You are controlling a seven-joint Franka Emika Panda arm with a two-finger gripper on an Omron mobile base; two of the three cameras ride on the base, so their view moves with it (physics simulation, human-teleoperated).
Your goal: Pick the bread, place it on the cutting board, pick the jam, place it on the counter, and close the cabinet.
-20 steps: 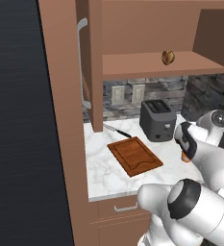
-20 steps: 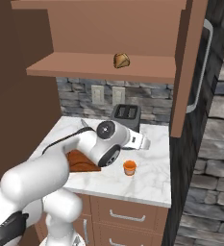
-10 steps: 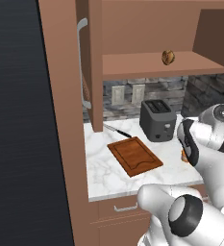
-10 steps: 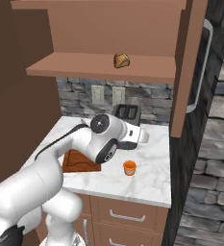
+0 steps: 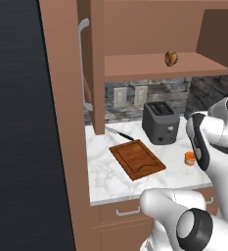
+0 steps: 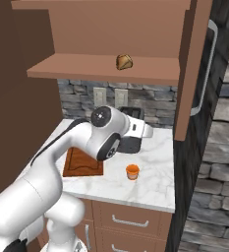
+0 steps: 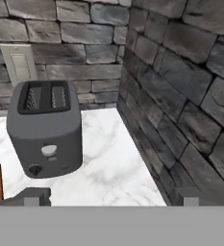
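A: While the arm lifts, the fingers [image 7: 34, 196] stand wide apart with nothing between them. The gripper [image 7: 111, 198] faces the toaster [image 7: 45, 129] just ahead.
B: Jam?
A: The jam [image 6: 132, 171] sits below and behind the fingers, unmoved on the counter [image 6: 155, 182]. Judged placed.
B: Bread?
A: The bread [image 6: 125, 61] is well above the fingers, on the shelf as before. The cutting board [image 6: 81, 165] is bare and the cabinet [image 6: 192, 74] is open.

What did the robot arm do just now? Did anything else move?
The arm swung its wrist up and back toward the toaster, away from the jam. It grabbed or dropped nothing. The bread stayed on the shelf, the jam on the counter, the cutting board bare.
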